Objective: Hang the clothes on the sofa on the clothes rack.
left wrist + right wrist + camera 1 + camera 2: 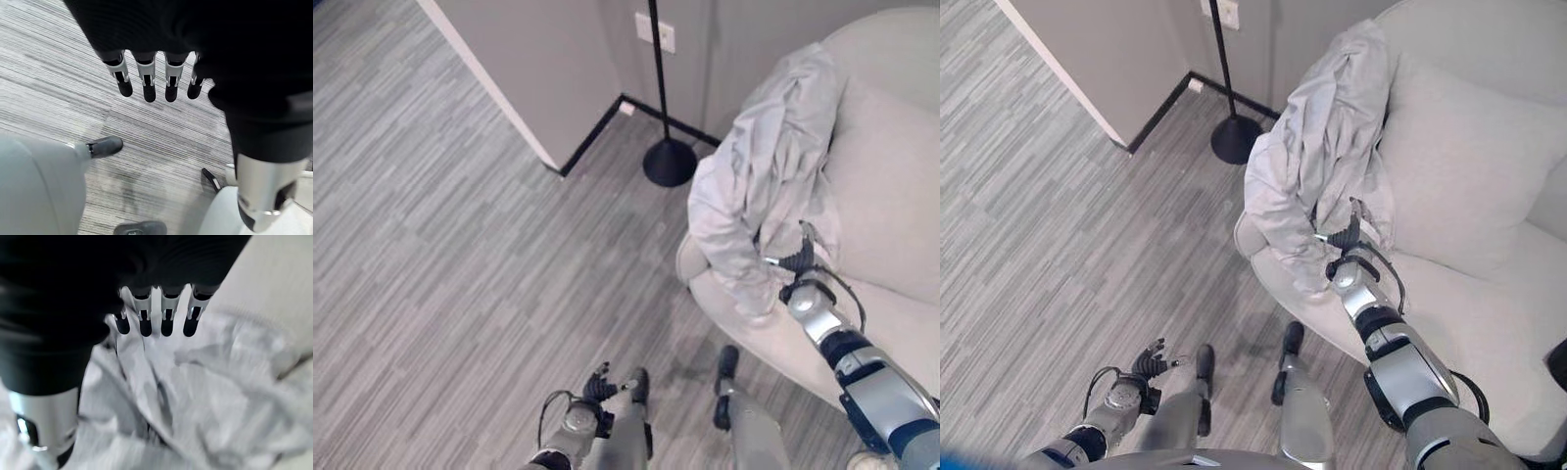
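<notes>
Right hand [1344, 240] at the grey garment [1317, 157] draped over the sofa [1469, 176] arm, fingers straight, not gripping. Left hand [1149, 364] low over floor, fingers relaxed.

Silver-grey arms, dark ribbed wrist covers

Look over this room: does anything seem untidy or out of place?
Yes. A pale grey garment is slumped in a crumpled heap over the sofa arm and backrest, not hung up. The right hand reaches at it.
</notes>
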You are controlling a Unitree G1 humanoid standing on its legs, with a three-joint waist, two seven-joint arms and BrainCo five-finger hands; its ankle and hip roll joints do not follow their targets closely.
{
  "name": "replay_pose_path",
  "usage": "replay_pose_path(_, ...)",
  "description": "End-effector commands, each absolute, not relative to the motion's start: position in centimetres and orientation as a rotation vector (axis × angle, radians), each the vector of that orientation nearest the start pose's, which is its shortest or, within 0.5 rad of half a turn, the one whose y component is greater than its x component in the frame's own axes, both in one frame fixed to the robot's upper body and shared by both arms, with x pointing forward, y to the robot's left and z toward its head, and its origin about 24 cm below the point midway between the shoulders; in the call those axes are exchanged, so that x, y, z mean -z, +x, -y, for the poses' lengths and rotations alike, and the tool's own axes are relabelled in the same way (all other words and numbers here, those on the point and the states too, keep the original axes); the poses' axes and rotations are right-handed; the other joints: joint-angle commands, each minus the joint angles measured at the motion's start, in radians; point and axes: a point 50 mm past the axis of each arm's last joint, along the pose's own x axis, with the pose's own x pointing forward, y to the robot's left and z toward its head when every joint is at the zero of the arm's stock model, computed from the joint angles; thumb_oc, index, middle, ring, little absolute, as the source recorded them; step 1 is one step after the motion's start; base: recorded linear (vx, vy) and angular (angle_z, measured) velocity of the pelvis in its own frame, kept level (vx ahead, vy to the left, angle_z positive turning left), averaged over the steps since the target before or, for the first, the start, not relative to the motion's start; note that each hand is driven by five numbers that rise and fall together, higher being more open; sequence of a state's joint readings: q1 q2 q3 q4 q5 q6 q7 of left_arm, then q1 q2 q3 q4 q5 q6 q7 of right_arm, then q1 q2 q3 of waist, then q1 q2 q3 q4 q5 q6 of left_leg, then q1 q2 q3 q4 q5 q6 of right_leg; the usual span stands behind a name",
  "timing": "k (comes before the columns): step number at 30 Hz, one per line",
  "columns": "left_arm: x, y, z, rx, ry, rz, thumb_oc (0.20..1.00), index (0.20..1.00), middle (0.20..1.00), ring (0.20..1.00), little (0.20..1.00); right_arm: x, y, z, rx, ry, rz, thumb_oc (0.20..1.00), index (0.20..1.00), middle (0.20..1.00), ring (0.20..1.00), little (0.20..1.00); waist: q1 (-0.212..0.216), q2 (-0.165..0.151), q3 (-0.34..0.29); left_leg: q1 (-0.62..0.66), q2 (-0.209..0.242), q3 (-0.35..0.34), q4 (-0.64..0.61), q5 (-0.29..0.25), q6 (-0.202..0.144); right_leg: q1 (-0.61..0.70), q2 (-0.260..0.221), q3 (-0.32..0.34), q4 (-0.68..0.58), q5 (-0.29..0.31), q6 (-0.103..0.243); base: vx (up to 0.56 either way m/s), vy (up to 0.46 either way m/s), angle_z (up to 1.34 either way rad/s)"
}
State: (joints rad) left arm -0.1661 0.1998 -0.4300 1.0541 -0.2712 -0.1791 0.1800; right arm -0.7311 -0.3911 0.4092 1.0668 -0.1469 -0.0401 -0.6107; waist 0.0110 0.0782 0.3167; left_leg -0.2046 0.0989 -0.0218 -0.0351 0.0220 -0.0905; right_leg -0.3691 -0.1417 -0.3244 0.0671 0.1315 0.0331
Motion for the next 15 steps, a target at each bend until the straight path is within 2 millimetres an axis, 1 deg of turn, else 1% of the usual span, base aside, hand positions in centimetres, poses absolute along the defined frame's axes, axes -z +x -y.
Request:
replay_pose_path(1, 11.5, 20.3, -17.5, 0.014, 0.254, -0.672, 1.0, 1.0, 1.0, 1.0, 1.0, -7.1, 37.3, 22.0, 0.438, -0.879, -0.034, 1.0, 1.0, 1.0, 1.0, 1.0, 0.041, 0.013, -0.014, 0.048, 0.087, -0.034, 0.009, -0.068, -0.019, -0.105, -0.13, 0.05, 0.191, -0.094, 0.123, -0.02, -0.034, 0.08)
replay_pose_path(2, 10.9, 20.9, -17.0, 0.035, 0.247, -0.632, 1.0, 1.0, 1.0, 1.0, 1.0, -7.8, 37.6, 22.7, 0.461, -0.9, -0.047, 1.0, 1.0, 1.0, 1.0, 1.0, 0.055, 0.036, 0.002, 0.018, 0.082, -0.047, 0.007, -0.057, -0.022, -0.131, -0.139, 0.044, 0.204, -0.099, 0.124, -0.02, -0.024, 0.09)
replay_pose_path(4, 10.7, 21.1, -16.9, 0.042, 0.243, -0.622, 1.0, 1.0, 1.0, 1.0, 1.0, -8.0, 37.7, 23.0, 0.468, -0.903, -0.053, 1.0, 1.0, 1.0, 1.0, 1.0, 0.056, 0.04, 0.004, 0.011, 0.081, -0.05, 0.007, -0.055, -0.023, -0.137, -0.141, 0.042, 0.206, -0.1, 0.124, -0.02, -0.015, 0.21)
replay_pose_path(5, 9.5, 22.3, -16.1, 0.059, 0.209, -0.543, 1.0, 1.0, 1.0, 1.0, 1.0, -9.2, 38.0, 24.8, 0.512, -0.956, -0.082, 1.0, 1.0, 1.0, 1.0, 1.0, 0.076, 0.075, 0.026, -0.034, 0.071, -0.069, -0.007, -0.033, -0.026, -0.193, -0.158, 0.034, 0.238, -0.109, 0.126, -0.03, -0.018, 0.23)
replay_pose_path(6, 9.5, 22.3, -16.1, 0.059, 0.208, -0.543, 1.0, 1.0, 1.0, 1.0, 1.0, -9.2, 38.0, 24.8, 0.512, -0.956, -0.081, 1.0, 1.0, 1.0, 1.0, 1.0, 0.076, 0.075, 0.026, -0.035, 0.071, -0.069, -0.007, -0.033, -0.026, -0.194, -0.159, 0.034, 0.239, -0.109, 0.126, 0.05, -0.011, 0.17)
replay_pose_path(7, 9.0, 22.6, -15.6, 0.074, 0.192, -0.518, 1.0, 1.0, 1.0, 1.0, 1.0, -9.2, 37.9, 25.6, 0.522, -0.979, -0.116, 1.0, 1.0, 1.0, 1.0, 1.0, 0.086, 0.097, 0.029, -0.033, 0.074, -0.075, -0.028, -0.037, -0.029, -0.213, -0.162, 0.035, 0.273, -0.142, 0.139, 0.08, 0.006, 0.22)
replay_pose_path(8, 9.0, 22.6, -15.6, 0.074, 0.192, -0.518, 1.0, 1.0, 1.0, 1.0, 1.0, -9.3, 37.9, 25.6, 0.522, -0.979, -0.116, 1.0, 1.0, 1.0, 1.0, 1.0, 0.086, 0.097, 0.028, -0.034, 0.073, -0.075, -0.029, -0.037, -0.029, -0.214, -0.162, 0.035, 0.274, -0.142, 0.139, 0.09, 0.015, 0.27)
replay_pose_path(9, 8.1, 23.4, -14.7, 0.103, 0.162, -0.474, 1.0, 1.0, 1.0, 1.0, 1.0, -8.7, 37.4, 26.9, 0.528, -0.994, -0.212, 1.0, 1.0, 1.0, 1.0, 1.0, 0.095, 0.123, 0.04, -0.06, 0.064, -0.086, -0.046, -0.023, -0.029, -0.26, -0.175, 0.033, 0.319, -0.161, 0.14, 0.01, 0.004, 0.25)
replay_pose_path(10, 7.9, 23.6, -14.7, 0.108, 0.159, -0.464, 1.0, 1.0, 1.0, 1.0, 1.0, -8.4, 37.2, 27.4, 0.527, -0.992, -0.254, 1.0, 1.0, 1.0, 1.0, 1.0, 0.098, 0.129, 0.042, -0.069, 0.061, -0.09, -0.047, -0.02, -0.029, -0.273, -0.18, 0.032, 0.331, -0.167, 0.141, 0.01, 0.004, 0.06)
replay_pose_path(11, 7.9, 23.6, -14.6, 0.108, 0.159, -0.464, 1.0, 1.0, 1.0, 1.0, 1.0, -8.4, 37.2, 27.4, 0.527, -0.992, -0.254, 1.0, 1.0, 1.0, 1.0, 1.0, 0.098, 0.129, 0.041, -0.07, 0.061, -0.09, -0.047, -0.02, -0.029, -0.275, -0.18, 0.032, 0.333, -0.167, 0.141, 0.01, -0.008, 0.08)
replay_pose_path(12, 7.8, 23.7, -14.5, 0.112, 0.156, -0.457, 1.0, 1.0, 1.0, 1.0, 1.0, -8.2, 37.1, 27.6, 0.526, -0.984, -0.278, 0.517, 0.517, 0.517, 0.517, 0.517, 0.099, 0.133, 0.042, -0.074, 0.058, -0.093, -0.049, -0.02, -0.028, -0.282, -0.182, 0.03, 0.341, -0.17, 0.141, 0.01, -0.013, 0.19)
replay_pose_path(13, 7.7, 23.7, -14.5, 0.113, 0.149, -0.452, 1.0, 1.0, 1.0, 1.0, 1.0, -8.0, 37.0, 27.6, 0.52, -0.968, -0.297, 0.2, 0.2, 0.2, 0.2, 0.2, 0.101, 0.136, 0.043, -0.077, 0.056, -0.096, -0.051, -0.02, -0.027, -0.29, -0.185, 0.031, 0.35, -0.173, 0.141, 0.02, -0.02, 0.27)
replay_pose_path(15, 7.7, 23.6, -14.7, 0.11, 0.147, -0.459, 1.0, 1.0, 1.0, 1.0, 1.0, -7.0, 36.6, 27.7, 0.512, -0.914, -0.335, 0.2, 0.2, 0.2, 0.2, 0.2, 0.099, 0.135, 0.043, -0.081, 0.053, -0.103, -0.052, -0.025, -0.024, -0.303, -0.188, 0.03, 0.373, -0.183, 0.139, 0.03, -0.023, 0.17)
